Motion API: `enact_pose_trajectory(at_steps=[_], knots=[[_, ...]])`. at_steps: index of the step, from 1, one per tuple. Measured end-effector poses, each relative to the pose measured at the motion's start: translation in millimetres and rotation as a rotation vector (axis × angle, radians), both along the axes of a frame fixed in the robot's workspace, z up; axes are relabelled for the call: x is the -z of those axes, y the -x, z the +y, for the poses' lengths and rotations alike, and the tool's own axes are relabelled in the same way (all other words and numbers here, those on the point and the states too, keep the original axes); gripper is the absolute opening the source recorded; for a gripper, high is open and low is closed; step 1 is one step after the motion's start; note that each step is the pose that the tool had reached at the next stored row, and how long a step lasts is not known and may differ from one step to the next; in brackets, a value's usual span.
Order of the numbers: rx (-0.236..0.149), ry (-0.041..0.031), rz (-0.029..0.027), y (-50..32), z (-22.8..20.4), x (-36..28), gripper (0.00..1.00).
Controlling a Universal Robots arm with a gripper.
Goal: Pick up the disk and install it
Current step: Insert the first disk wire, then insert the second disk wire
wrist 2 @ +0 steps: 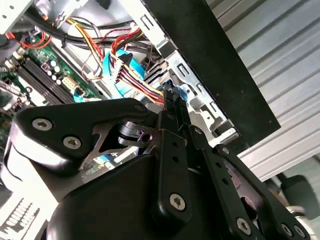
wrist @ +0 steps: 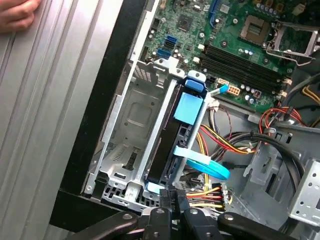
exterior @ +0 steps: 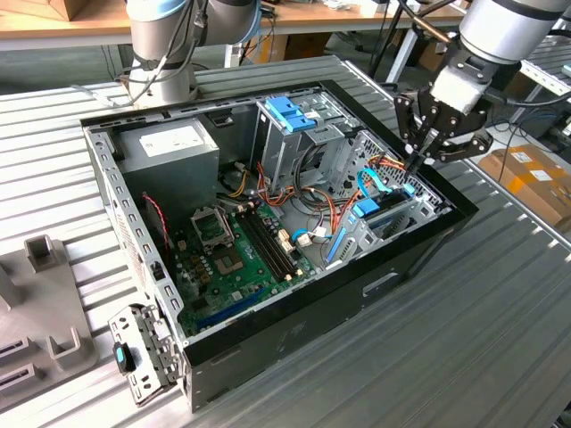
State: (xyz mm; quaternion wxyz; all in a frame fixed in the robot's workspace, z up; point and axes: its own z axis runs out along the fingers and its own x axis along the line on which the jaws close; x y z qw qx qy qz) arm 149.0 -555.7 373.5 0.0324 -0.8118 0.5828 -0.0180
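Observation:
The disk (wrist: 167, 147) stands on edge in the metal drive cage (wrist: 127, 125) at the corner of the open computer case (exterior: 294, 330). It shows a dark side, light-blue rails and a blue tab (wrist: 189, 107) at its inner end. My gripper (exterior: 417, 162) hangs over that corner of the case, at the exterior view's right. In both wrist views its black fingers (wrist: 172, 200) are pressed together, with nothing visible between them. Their tips (wrist 2: 171, 100) sit just at the disk's outer end, beside the bundle of coloured wires; I cannot tell whether they touch it.
A grey power-supply box (exterior: 169, 147), the green motherboard (exterior: 227, 259) and a blue latch piece (exterior: 290, 111) lie inside the case. Loose cables (wrist: 225, 145) run beside the cage. A second arm's base (exterior: 161, 53) stands behind the case. A person's hand (wrist: 17, 15) rests on the ribbed table.

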Motion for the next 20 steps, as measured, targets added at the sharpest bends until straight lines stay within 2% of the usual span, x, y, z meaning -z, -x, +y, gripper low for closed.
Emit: enact_pose_trajectory(at_steps=[7,10,13,20], knots=[[0.149,0.0000,0.0000,0.0,0.0,0.8,0.16],[0.192,0.0000,0.0000,0.2,0.0,1.5,0.16],[0.217,0.0007,-0.0001,0.7,0.0,2.6,0.16],[0.236,0.0006,-0.0001,3.8,0.0,3.5,0.16]])
